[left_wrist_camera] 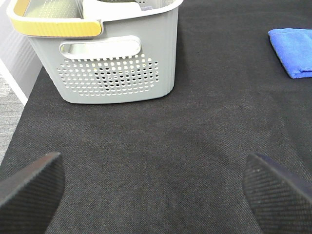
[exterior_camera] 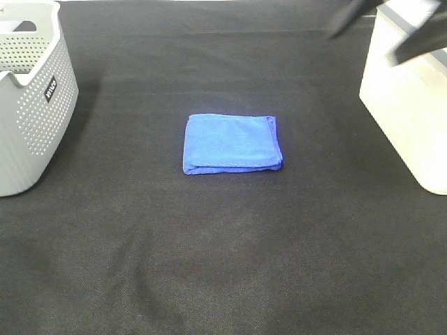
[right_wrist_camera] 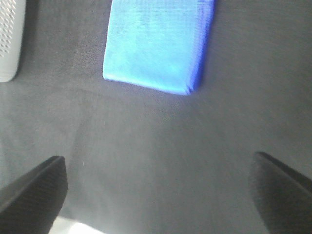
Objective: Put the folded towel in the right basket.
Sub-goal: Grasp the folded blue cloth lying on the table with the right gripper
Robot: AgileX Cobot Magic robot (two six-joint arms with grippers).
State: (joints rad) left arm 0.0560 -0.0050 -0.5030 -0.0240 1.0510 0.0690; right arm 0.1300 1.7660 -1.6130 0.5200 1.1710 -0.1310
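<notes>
The folded blue towel [exterior_camera: 232, 143] lies flat in the middle of the black tabletop. It also shows in the right wrist view [right_wrist_camera: 156, 44] and at the edge of the left wrist view [left_wrist_camera: 292, 46]. The right basket [exterior_camera: 408, 105] is white and stands at the right edge. My right gripper [exterior_camera: 380, 31] is open and empty, blurred, high above the basket's far left corner and well away from the towel; both its fingers [right_wrist_camera: 31, 192] frame bare cloth. My left gripper [left_wrist_camera: 153, 195] is open and empty, near the left basket, outside the exterior view.
A grey perforated basket [exterior_camera: 31, 98] with a yellow-trimmed handle [left_wrist_camera: 53, 27] stands at the left edge; it also shows in the right wrist view [right_wrist_camera: 9, 39]. Black cloth [exterior_camera: 230, 251] covers the table around the towel.
</notes>
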